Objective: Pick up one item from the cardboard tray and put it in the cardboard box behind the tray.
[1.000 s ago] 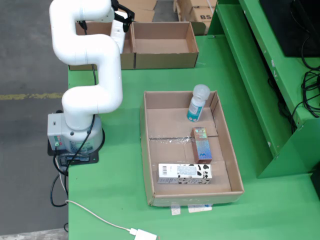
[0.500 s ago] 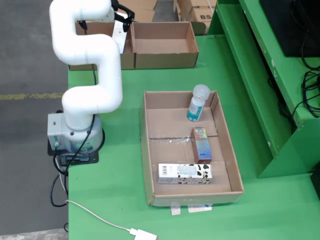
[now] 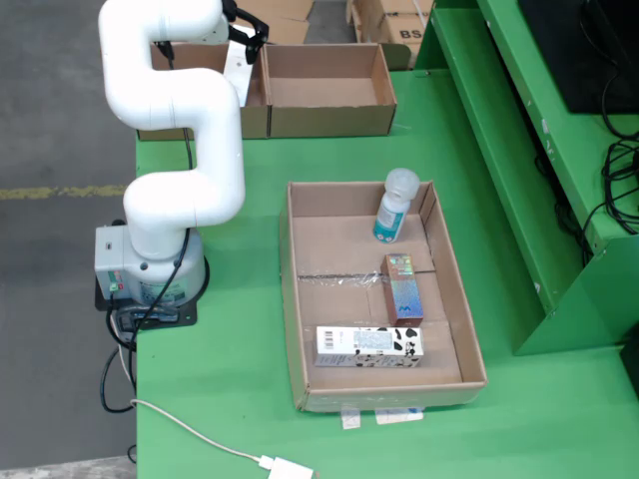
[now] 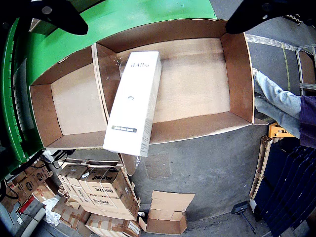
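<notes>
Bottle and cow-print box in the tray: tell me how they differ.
The bottle is rounded, with a translucent cap and teal label; the cow-print box is a flat-sided white carton with black patches. The bottle sits at the tray's far end, the box near its front. The bottle stands upright; the box lies on its side.

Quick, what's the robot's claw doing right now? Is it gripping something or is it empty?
Gripper: its fingers look spread wide and touch nothing. The white box hangs tilted below it, over the cardboard box; whether it is held or just released cannot be told.

White carton (image 4: pixel 133 101), brown box (image 4: pixel 192 79), green table (image 3: pixel 250 349).
</notes>
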{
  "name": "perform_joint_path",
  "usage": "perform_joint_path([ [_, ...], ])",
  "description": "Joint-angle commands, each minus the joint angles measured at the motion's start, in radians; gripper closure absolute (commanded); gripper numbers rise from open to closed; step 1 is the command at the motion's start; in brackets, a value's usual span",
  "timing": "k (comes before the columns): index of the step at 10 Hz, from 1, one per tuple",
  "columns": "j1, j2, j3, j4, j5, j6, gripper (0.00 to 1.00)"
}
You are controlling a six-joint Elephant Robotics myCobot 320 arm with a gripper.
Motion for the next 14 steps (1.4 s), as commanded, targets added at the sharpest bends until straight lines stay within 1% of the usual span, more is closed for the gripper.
perform_joint_path([
  [1, -0.007, 0.032, 0.026, 0.012, 0.0, -0.005, 0.0],
  [10, -0.007, 0.032, 0.026, 0.012, 0.0, -0.005, 0.0],
  [12, -0.003, 0.082, 0.044, -0.039, -0.032, -0.006, 0.0],
  [13, -0.003, 0.082, 0.044, -0.039, -0.032, -0.006, 0.0],
  [14, -0.029, 0.097, 0.1, -0.097, -0.038, -0.025, 0.0],
])
